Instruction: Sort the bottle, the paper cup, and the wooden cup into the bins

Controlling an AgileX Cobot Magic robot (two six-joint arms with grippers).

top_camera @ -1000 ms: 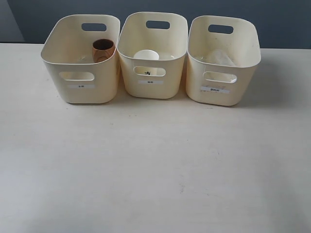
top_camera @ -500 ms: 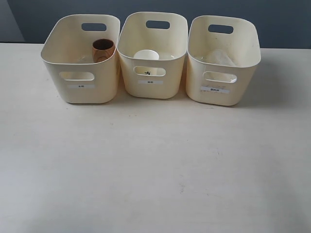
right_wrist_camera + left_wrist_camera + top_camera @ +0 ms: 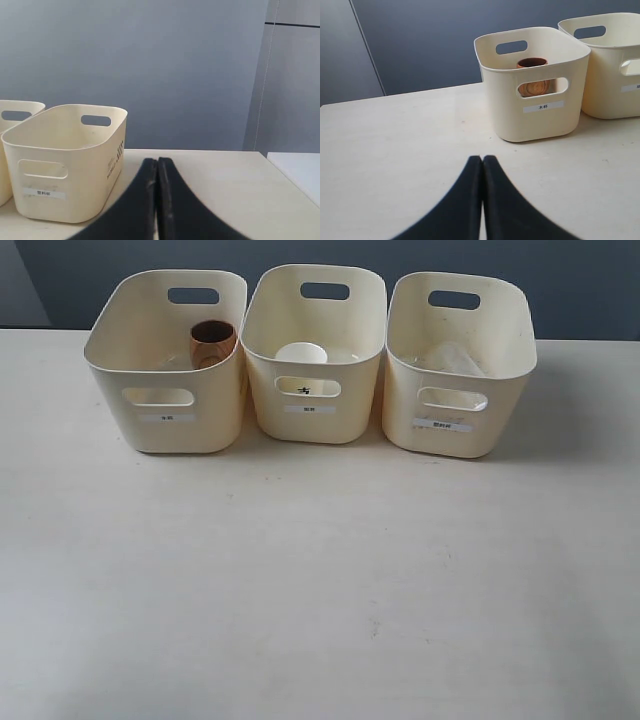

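Three cream bins stand in a row at the back of the table. The brown wooden cup stands inside the left bin, and it shows through that bin's handle slot as the wooden cup in the left bin. The white paper cup sits in the middle bin. The clear bottle lies faintly visible in the right bin. Neither gripper appears in the exterior view. My left gripper is shut and empty above the table. My right gripper is shut and empty beside the right bin.
A dark blue-grey wall runs behind the bins. The pale table stretches in front of them. In the right wrist view the table's edge lies off to one side.
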